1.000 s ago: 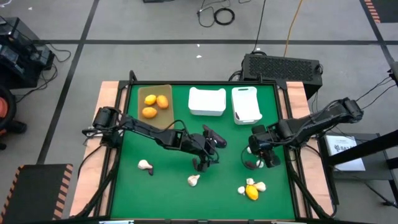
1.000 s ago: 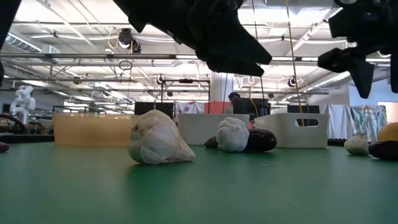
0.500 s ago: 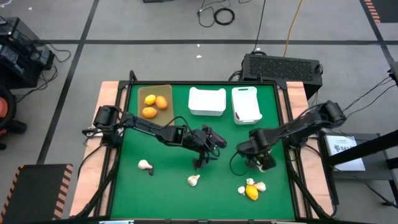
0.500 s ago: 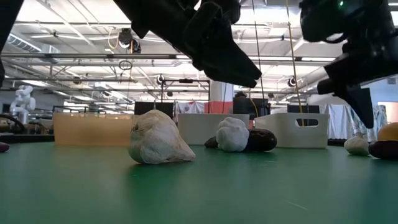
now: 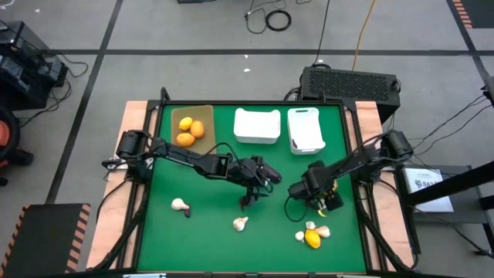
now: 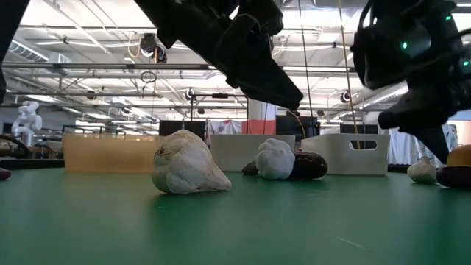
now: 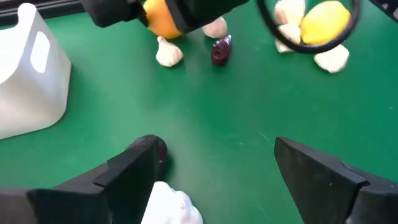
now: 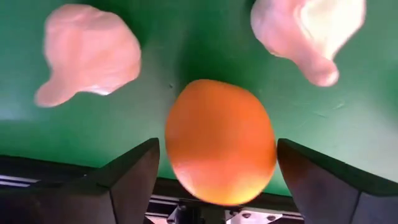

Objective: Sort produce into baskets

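My right gripper is open, low over the table's right middle. Its fingers stand on either side of a round orange fruit without touching it. Two white garlic bulbs lie on the cloth beside the fruit. My left gripper is open above the table's middle, over a garlic bulb and a dark eggplant piece; that pair also shows in the low view. The tan tray holds three orange fruits. The two white bins stand at the back.
A garlic bulb and a small eggplant piece lie at the near left. Another bulb lies near the front middle. A yellow fruit with garlic bulbs lies at the near right. A black box stands behind the table.
My right gripper has gone down, and now stands over the orange fruit with its fingers either side of it. The produce on the table has stayed where it was.
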{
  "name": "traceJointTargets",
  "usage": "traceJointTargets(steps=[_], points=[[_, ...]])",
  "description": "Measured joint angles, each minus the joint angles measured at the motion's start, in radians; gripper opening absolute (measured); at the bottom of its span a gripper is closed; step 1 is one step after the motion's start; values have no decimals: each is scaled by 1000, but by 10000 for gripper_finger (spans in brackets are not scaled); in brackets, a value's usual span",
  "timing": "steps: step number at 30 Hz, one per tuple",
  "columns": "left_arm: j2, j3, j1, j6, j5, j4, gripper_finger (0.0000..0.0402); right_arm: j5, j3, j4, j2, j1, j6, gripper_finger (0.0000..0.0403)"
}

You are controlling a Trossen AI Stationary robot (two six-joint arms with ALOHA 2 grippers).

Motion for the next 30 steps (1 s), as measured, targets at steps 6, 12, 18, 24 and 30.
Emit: traceJointTargets(steps=[6,12,18,24,30], points=[[0,0,0,1,0,-19,325,-1,0,1,66,0,0,309],[-12,-1,8,0,-27,-150,325,-1,14,0,73,0,4,257],[-55,-1,35,1,-73,-273,325,-1,62,-56,17,-2,34,210],[-159,-29,88,0,-127,-410,325,64,168,-140,-49,-3,69,220],[-357,-181,155,-34,-223,-400,325,288,304,-75,-99,-45,3,220]])
